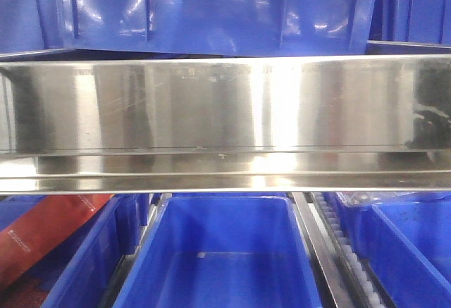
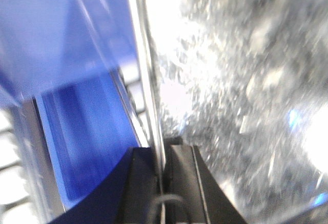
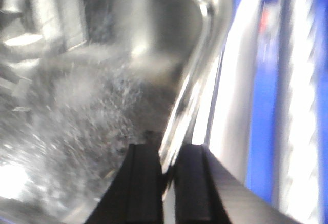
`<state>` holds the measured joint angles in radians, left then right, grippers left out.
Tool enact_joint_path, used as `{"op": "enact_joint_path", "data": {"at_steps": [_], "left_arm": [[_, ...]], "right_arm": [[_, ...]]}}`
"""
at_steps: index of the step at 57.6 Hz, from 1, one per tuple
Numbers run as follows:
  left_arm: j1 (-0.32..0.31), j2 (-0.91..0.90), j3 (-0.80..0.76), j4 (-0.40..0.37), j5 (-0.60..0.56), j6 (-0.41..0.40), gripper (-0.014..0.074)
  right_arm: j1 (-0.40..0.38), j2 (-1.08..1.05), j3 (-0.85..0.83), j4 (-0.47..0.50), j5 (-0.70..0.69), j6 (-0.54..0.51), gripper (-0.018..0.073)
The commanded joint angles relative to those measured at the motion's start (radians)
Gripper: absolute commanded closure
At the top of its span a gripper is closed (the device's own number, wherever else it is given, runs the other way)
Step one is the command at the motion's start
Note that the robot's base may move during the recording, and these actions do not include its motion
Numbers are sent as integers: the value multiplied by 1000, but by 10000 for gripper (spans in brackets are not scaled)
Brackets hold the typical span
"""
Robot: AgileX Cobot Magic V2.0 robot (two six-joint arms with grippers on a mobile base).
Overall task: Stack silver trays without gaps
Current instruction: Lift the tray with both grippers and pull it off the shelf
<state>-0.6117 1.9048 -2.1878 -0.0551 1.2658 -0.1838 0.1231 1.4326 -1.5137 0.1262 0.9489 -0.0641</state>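
In the left wrist view my left gripper [image 2: 163,149] is shut on the thin left wall of a silver tray [image 2: 230,80]. One black finger is inside the tray and one outside. The tray's scratched shiny floor fills the right of that view. In the right wrist view my right gripper [image 3: 166,152] is shut on the rounded right wall of a silver tray [image 3: 77,106], whose floor spreads to the left. Both views are blurred. I cannot tell whether it is one tray or a stack. Neither gripper shows in the front view.
The long broad side of a silver tray spans the whole front view. Blue bins stand above it [image 1: 211,8] and below it [image 1: 225,251], with a red packet [image 1: 42,234] at lower left. A blue bin [image 2: 77,80] lies left of the left gripper. A white and blue edge [image 3: 266,106] runs right of the right gripper.
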Motion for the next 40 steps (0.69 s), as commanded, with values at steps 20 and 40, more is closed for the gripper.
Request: {"op": "enact_joint_path", "data": {"at_steps": [20, 40], "left_arm": [[-10, -65, -12, 134, -282, 15, 614], [-10, -65, -12, 148, -372, 15, 614]], "right_arm": [[10, -18, -102, 24, -321, -33, 640], [10, -18, -102, 24, -383, -33, 640]]}}
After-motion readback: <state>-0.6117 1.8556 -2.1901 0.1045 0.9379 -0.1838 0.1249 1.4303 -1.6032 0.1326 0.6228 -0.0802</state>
